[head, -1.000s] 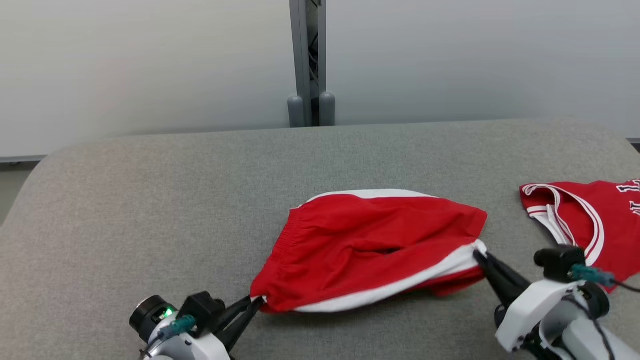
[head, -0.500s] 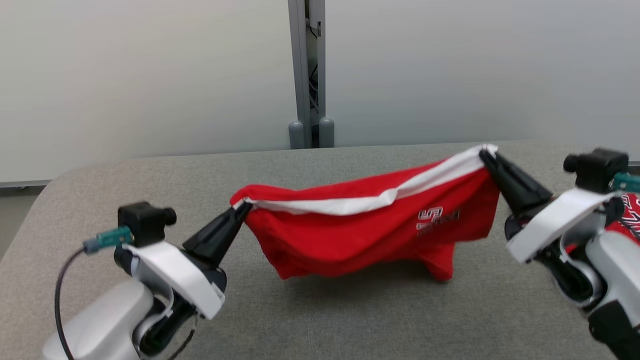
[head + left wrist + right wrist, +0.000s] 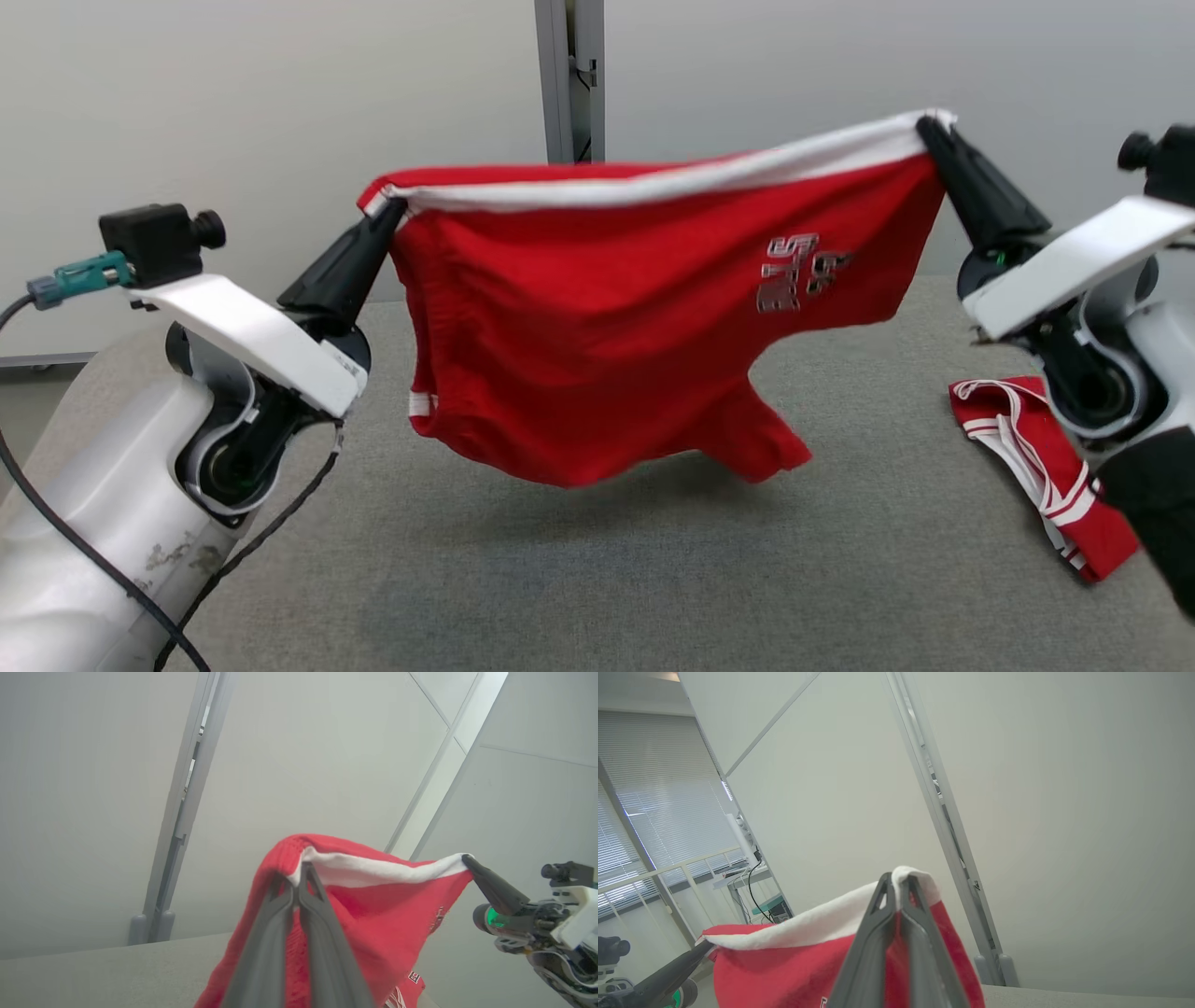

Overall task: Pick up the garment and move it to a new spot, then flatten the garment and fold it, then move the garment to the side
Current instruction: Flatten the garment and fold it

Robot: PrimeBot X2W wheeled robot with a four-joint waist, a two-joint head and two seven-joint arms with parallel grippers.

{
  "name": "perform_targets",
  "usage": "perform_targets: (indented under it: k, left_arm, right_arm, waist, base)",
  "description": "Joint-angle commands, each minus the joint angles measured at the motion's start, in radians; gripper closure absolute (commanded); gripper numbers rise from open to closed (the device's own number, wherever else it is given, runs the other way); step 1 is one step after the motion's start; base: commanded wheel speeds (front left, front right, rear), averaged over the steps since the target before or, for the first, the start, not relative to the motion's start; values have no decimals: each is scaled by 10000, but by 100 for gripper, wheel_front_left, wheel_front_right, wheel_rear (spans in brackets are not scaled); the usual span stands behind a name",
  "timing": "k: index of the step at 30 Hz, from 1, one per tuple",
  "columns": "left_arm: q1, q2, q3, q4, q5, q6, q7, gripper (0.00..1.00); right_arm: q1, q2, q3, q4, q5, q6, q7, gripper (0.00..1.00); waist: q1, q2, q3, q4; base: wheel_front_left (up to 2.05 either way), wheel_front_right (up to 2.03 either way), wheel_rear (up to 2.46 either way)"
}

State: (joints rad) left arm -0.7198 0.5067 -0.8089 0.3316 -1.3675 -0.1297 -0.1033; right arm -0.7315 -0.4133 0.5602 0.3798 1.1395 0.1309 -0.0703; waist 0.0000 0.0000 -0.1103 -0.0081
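Observation:
The garment (image 3: 597, 308), red shorts with a white side stripe and a silver print, hangs in the air above the grey table (image 3: 579, 569), stretched between both grippers. My left gripper (image 3: 394, 207) is shut on its left end, where the elastic waistband bunches. My right gripper (image 3: 926, 126) is shut on the right end, by the white stripe. In the left wrist view the left gripper (image 3: 299, 870) pinches the red and white edge of the garment (image 3: 373, 905), with the right gripper (image 3: 465, 858) across from it. The right wrist view has the right gripper (image 3: 896, 879) clamping the white hem of the garment (image 3: 784, 966).
A second red garment with white trim (image 3: 1036, 457) lies on the table at the right, under my right arm. A grey post (image 3: 569, 75) stands against the pale wall behind the table. A cable (image 3: 84, 551) loops off my left arm.
Both grippers rose from table level, lifting the garment clear of the table; it now hangs stretched between them. The head camera tilted up.

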Motion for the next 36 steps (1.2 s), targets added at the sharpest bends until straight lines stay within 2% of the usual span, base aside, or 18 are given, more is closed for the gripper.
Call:
perform_targets:
  k: [1, 7, 9, 18, 26, 33, 34, 35, 36]
  left_arm:
    - [-128, -43, 109, 18, -188, -12, -48, 100]
    - [-623, -168, 358, 191, -795, -12, 16, 100]
    - [-855, -364, 530, 488, -955, -12, -143, 100]
    - [-1653, -1111, 545, 2010, -609, -12, -814, 100]
    - [-2000, -1342, 220, 2801, -270, -12, -867, 100]
    - [-3136, -1741, -119, 4154, 276, 247, -569, 100]
    - [-3783, -1914, -144, 4615, 444, 308, -515, 100]
    - [-3783, -1914, -144, 4615, 444, 308, -515, 100]
    - [-4501, -2082, -210, 5057, 665, 341, -479, 100]
  right_arm:
    - [-272, -110, -53, 29, 148, -4, 87, 100]
    - [-1008, -98, 172, 384, 515, -4, 0, 100]
    - [-1213, -47, 145, 540, 664, -4, -127, 100]
    - [-1764, 98, 485, 1041, 856, -4, -674, 100]
    - [-2025, 51, 916, 1253, 993, -4, -802, 100]
    - [-3130, 342, 1269, 2021, 749, -4, -817, 100]
    - [-3792, 547, 1356, 2426, 624, -4, -860, 100]
    - [-3792, 547, 1356, 2426, 624, -4, -860, 100]
    - [-4542, 747, 1433, 2831, 375, -4, -1011, 100]
  waist:
    - [0, 0, -12, -14]
    - [0, 0, -85, 49]
    - [0, 0, -115, 107]
    - [0, 0, -199, 223]
    - [0, 0, 45, 145]
    - [0, 0, 1090, -104]
    - [0, 0, 1694, -203]
    - [0, 0, 1694, -203]
    - [0, 0, 2445, -306]
  base:
    - [0, 0, 0]
    - [0, 0, 0]
    - [0, 0, 0]
    - [0, 0, 0]
    - [0, 0, 0]
    - [0, 0, 0]
    - [0, 0, 0]
    - [0, 0, 0]
    - [0, 0, 0]
